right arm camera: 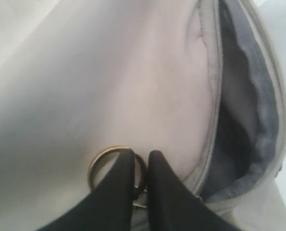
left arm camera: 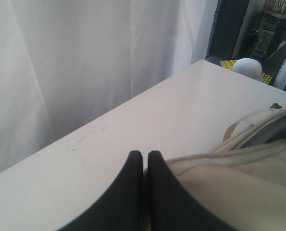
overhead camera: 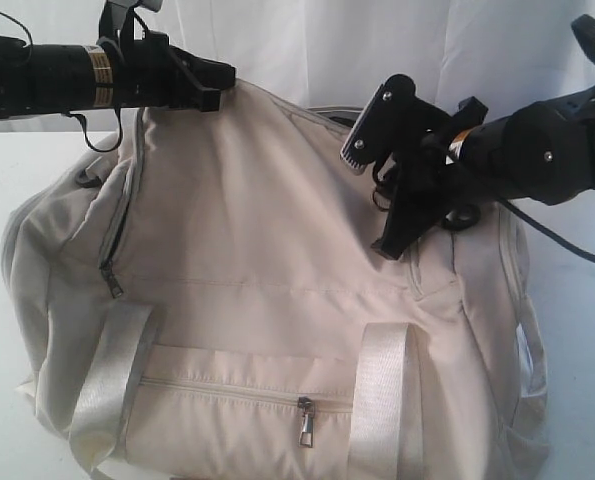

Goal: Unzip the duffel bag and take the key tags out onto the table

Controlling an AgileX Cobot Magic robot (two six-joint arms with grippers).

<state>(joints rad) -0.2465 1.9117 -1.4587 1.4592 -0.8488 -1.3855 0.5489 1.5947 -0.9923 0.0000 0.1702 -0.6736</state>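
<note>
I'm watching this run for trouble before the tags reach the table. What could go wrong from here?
1. The right gripper pinches just a thin key ring at its fingertips; it could slip and drop into the open bag.
2. The tags are hidden and might snag on fabric.
3. Whether the shut left gripper holds the bag's edge is unclear, so the bag may shift.

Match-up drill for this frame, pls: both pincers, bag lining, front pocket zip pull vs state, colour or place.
1 left pincer
2 right pincer
3 duffel bag lining
4 front pocket zip pull

A dark grey
B shut on metal ring
C between white straps
D shut, no ring

Pairs: 1-D, 2-B, 3-A, 4-C
</note>
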